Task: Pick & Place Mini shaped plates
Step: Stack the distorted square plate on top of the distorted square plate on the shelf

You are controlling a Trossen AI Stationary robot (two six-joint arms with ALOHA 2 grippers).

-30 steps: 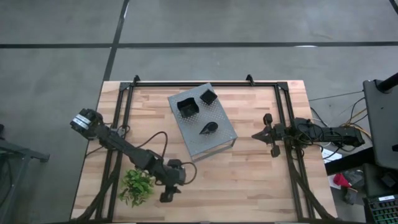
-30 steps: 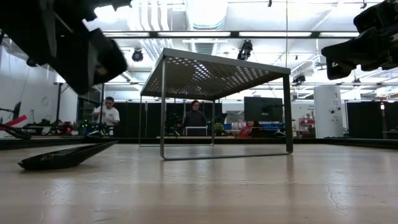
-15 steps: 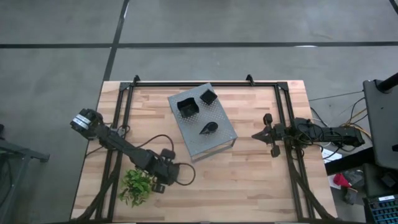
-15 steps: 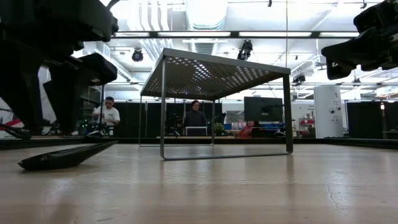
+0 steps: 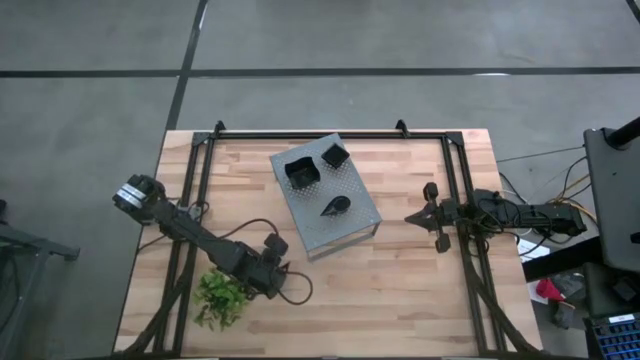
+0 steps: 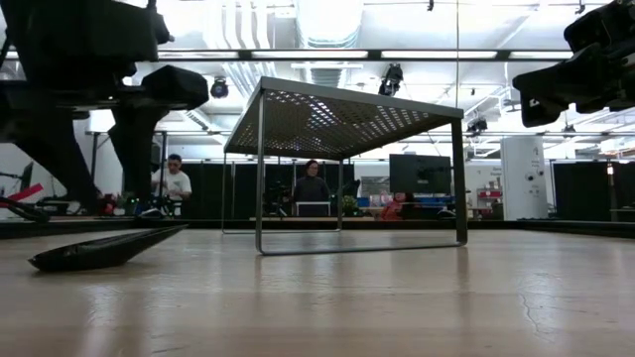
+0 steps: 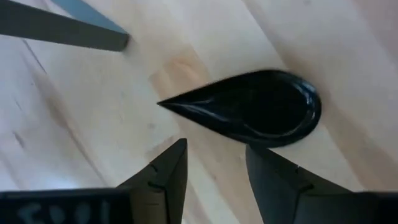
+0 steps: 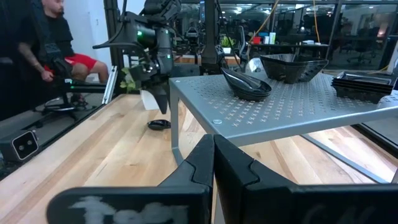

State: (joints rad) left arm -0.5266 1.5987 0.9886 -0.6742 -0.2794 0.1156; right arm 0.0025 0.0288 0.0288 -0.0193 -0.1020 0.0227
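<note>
Across the wooden table (image 5: 400,270), seen from above, the largest item is the grey perforated stand (image 5: 325,195), set near the middle toward the far edge. On top of it rest three stacks of mini shaped plates: a stack of square plates (image 5: 302,170) on the far left, a second stack of square plates (image 5: 333,155) just beside it, and a stack of leaf plates (image 5: 335,207) toward the near right corner.

Left arm: reaches in from the left edge to the near-left part of the table, its wrist beside the green plant (image 5: 222,298). The left gripper (image 7: 214,171) hovers directly over a teardrop plate (image 7: 252,109) that lies flat on the wood, apart from both fingers. The fingers are parted moderately, roughly straddling the near rim of the dish, and hold nothing. The same dish appears in the low view (image 6: 99,250) as a shallow dark sliver on the table, left of the stand.

Right arm: waits at the right edge of the table, clear of the stand. The right gripper (image 8: 213,155) has its fingers pressed together and is empty.

Judged risk: the dish is shallow, glossy and tapered, so the fingers could slide off the rim on closing, flicking it across the wood or tipping it. A descent misaligned with the rim would press one finger onto the plate. The plant beside the wrist could also be brushed during the lift.
</note>
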